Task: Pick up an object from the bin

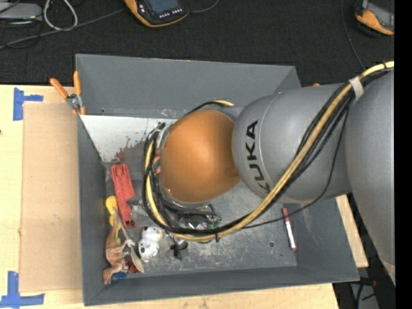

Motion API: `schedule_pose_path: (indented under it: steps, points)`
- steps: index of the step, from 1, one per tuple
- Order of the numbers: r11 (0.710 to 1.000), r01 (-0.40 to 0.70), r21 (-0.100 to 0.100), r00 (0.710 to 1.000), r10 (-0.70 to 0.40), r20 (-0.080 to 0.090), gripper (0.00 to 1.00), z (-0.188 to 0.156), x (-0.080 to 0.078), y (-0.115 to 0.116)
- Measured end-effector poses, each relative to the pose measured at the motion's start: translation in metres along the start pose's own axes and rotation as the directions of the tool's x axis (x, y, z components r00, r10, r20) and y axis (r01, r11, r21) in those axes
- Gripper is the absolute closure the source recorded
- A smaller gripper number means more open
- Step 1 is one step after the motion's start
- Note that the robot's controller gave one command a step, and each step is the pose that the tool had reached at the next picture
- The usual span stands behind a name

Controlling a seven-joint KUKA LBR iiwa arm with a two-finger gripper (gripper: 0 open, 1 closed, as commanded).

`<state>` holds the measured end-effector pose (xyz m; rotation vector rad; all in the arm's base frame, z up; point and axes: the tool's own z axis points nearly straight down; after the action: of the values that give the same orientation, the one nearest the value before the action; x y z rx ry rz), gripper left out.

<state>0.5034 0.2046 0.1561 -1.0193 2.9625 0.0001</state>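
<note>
A grey metal bin [193, 82] is seen from above, with the arm [309, 140] reaching in from the right. The middle of the bin is covered by the orange wrist cover [196, 156], which is looped by black and yellow cables [151, 192]. The gripper [177, 244] is glimpsed as a dark shape below the cover, low over the bin floor toward the front left. Whether it is wide, narrow or holding anything cannot be told, as it is largely hidden. Just beside it, to the left, a small white object [149, 240] is seen. A long red block [122, 185] lies along the left wall, with a yellow piece [112, 208] next to it. A heap of tan and pink things [119, 257] is gathered in the front left corner. A red and white pen [289, 229] lies well apart on the floor at the right.
</note>
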Motion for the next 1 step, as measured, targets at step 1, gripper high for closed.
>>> schedule_pose_path:
  steps: [1]
  points:
    - [0.973,0.229,-0.008,0.973,-0.229,-0.008,0.00,0.0565,-0.0121,-0.0039]
